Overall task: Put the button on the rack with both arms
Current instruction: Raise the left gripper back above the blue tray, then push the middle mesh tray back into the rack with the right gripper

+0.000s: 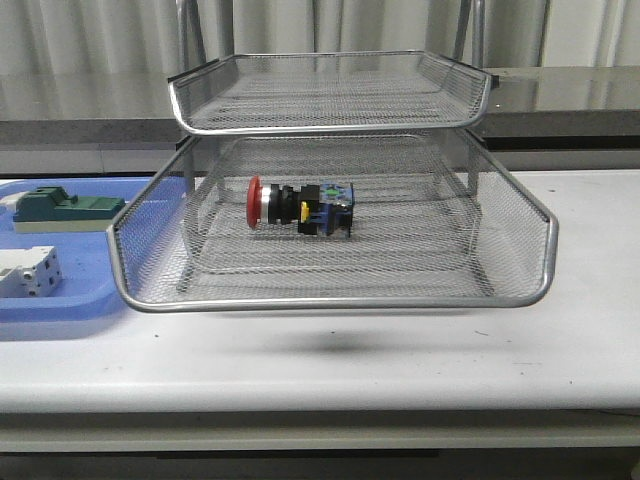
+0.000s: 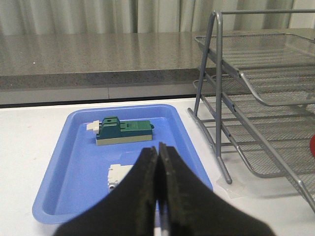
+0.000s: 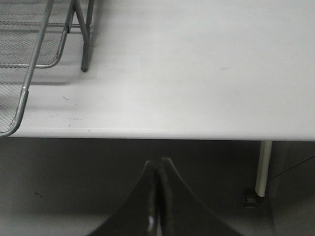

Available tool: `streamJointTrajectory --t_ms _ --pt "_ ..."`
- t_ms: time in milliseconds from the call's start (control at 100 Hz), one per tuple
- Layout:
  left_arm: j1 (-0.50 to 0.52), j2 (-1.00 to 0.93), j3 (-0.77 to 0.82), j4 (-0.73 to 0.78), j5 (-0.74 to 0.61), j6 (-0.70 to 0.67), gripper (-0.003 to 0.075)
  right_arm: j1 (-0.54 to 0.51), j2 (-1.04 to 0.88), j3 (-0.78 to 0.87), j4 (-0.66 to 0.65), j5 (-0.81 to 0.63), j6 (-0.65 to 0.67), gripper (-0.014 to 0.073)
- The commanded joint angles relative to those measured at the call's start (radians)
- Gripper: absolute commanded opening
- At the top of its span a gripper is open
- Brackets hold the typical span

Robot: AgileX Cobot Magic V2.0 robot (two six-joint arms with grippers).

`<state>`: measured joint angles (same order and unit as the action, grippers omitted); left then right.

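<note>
Front view: the button [image 1: 300, 208] lies on its side on the mesh floor of a lower tier of the rack [image 1: 340, 300], red cap toward the left, blue block toward the right. The rack stands on the white counter [image 1: 560, 350]. To its left, a blue tray [image 1: 60, 305] carries a green block [image 1: 65, 210] and a white block [image 1: 28, 272]. No pincer appears here.

Left wrist view: the left pincer [image 2: 158, 162] is closed, fingers pressed together with nothing between them, above the near end of the blue tray [image 2: 74, 172]. The green block [image 2: 123, 132] and the white block [image 2: 118, 174] lie in the tray. The rack [image 2: 261, 98] stands just beside the tray; a sliver of red at the picture's edge may be the button, well apart from this pincer.

Right wrist view: the right pincer [image 3: 158, 172] is closed and empty, off the counter [image 3: 197, 64] edge. A corner of the rack [image 3: 34, 54] shows; the button is out of sight.
</note>
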<state>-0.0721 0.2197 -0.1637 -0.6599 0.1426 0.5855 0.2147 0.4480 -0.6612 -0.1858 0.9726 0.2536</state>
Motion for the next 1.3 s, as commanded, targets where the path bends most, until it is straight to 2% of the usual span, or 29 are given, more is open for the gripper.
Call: streamJointTrajectory --t_ms 0,200,490,750,1020,1290 --pt "0.003 0.006 -0.026 -0.013 -0.069 -0.007 -0.002 -0.003 0.008 -0.035 -0.001 -0.093 -0.003 -0.0109" --pt "0.003 0.006 -0.026 -0.013 -0.069 -0.007 -0.002 -0.003 0.045 -0.035 0.131 -0.146 -0.003 -0.0108" --pt "0.003 0.006 -0.026 -0.013 -0.069 -0.007 -0.002 0.004 0.294 -0.035 0.304 -0.145 -0.006 -0.0108" --pt "0.003 0.006 -0.026 -0.013 -0.069 -0.007 -0.002 0.004 0.468 -0.035 0.473 -0.152 -0.135 -0.0108" --pt "0.003 0.006 -0.026 -0.013 -0.069 -0.007 -0.002 0.014 0.581 -0.035 0.517 -0.178 -0.177 -0.0108" --pt "0.003 0.006 -0.026 -0.013 -0.069 -0.007 -0.002 0.174 0.679 -0.035 0.529 -0.275 -0.177 -0.0108"
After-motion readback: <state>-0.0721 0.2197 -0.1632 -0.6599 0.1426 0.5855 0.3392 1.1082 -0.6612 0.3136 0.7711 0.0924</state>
